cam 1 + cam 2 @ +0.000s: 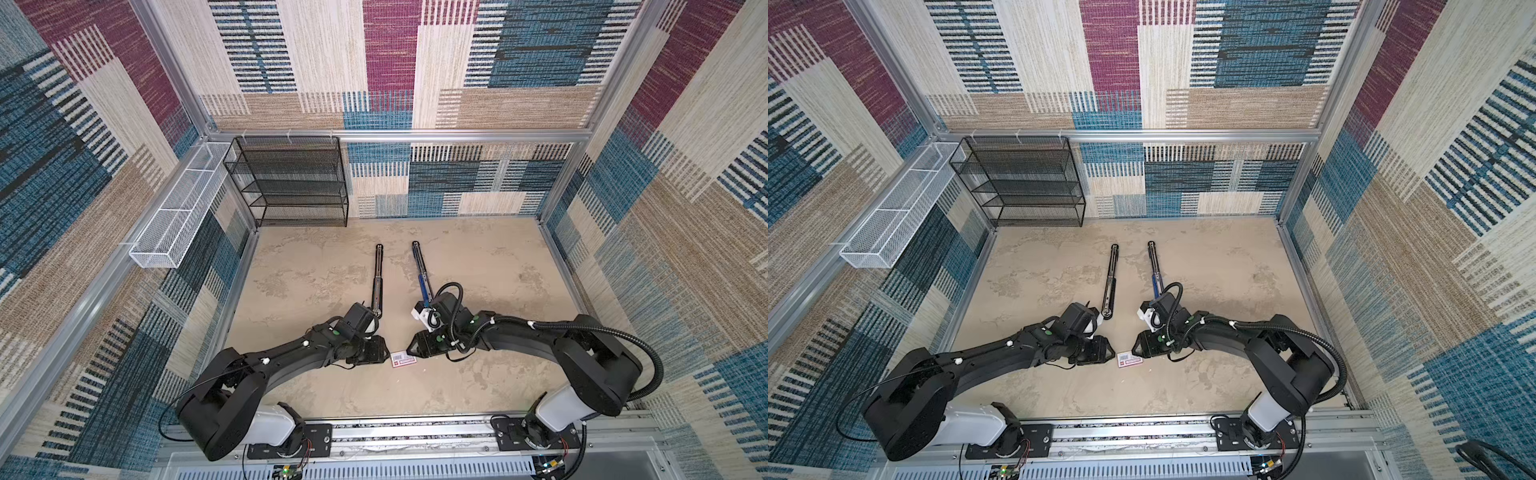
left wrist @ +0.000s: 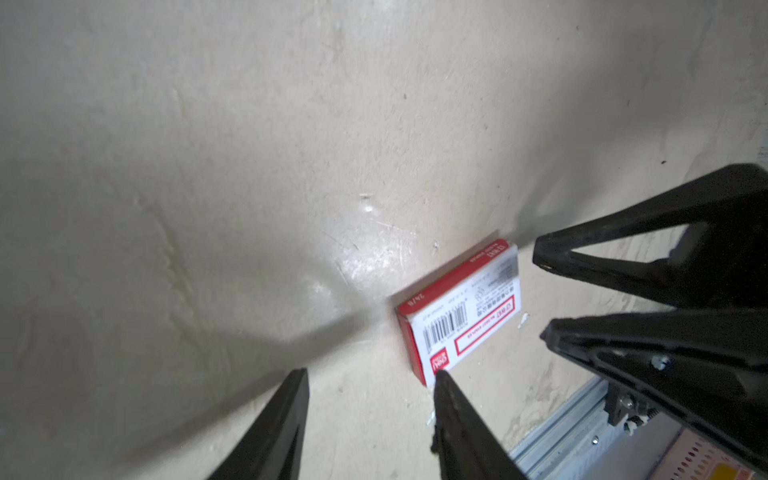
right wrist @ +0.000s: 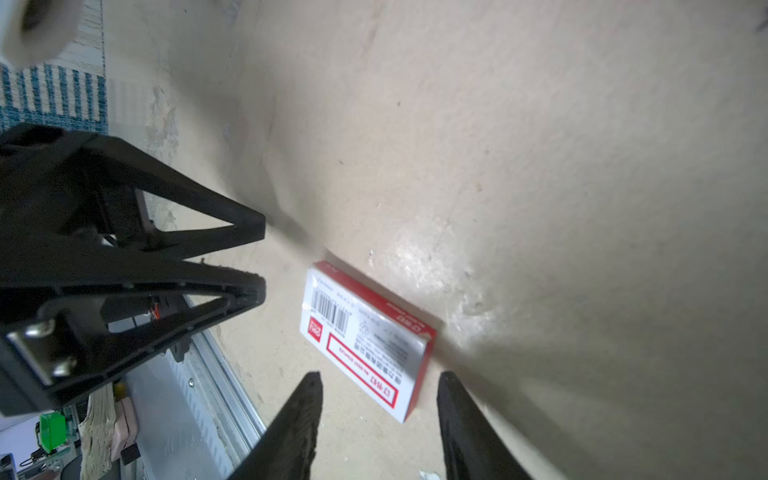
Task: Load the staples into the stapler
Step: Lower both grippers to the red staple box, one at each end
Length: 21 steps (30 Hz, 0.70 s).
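Observation:
The staples do not show; a closed white-and-red barcoded box [image 1: 404, 358] [image 1: 1129, 360] lies flat on the tan table, near the front. It sits between my two grippers, which point at each other. My left gripper [image 1: 388, 353] [image 2: 370, 372] is open and empty, one fingertip beside a box corner [image 2: 461, 311]. My right gripper [image 1: 408, 347] [image 3: 380, 374] is open too, its fingers either side of the box's end [image 3: 365, 336] without touching it. Further back lie two long thin black bars, one metal-trimmed [image 1: 378, 278] and one with blue [image 1: 420, 270]; I cannot tell which is the stapler.
A black mesh shelf [image 1: 291, 183] stands at the back left. A white mesh basket [image 1: 178, 208] hangs on the left wall. An aluminium rail [image 1: 395, 432] runs along the front edge, and patterned walls close in three sides.

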Tool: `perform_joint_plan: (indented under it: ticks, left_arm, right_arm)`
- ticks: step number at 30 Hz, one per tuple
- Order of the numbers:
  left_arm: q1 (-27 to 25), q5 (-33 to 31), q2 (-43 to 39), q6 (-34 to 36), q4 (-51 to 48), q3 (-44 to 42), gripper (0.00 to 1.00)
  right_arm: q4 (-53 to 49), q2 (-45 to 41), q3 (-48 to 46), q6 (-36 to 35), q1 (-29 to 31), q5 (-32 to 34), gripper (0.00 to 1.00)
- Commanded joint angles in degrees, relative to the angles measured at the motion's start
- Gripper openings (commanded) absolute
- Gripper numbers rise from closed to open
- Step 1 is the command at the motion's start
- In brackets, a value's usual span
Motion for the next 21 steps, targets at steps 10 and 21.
perform_joint_plan:
  ticks: [10,21]
  left_arm:
    - [-0.47,0.97,0.18,-2.49,2.72,-1.19,0.52]
    - [-0.44,0.54,1.25,-3.55,5.81,-1.67,0.43]
  right_arm:
    - [2.86,2.79,-0.12,-2.14,2.90,-6.99,0.38]
    - [5.66,3.79,0.63,-1.61,2.98,-5.66,0.42]
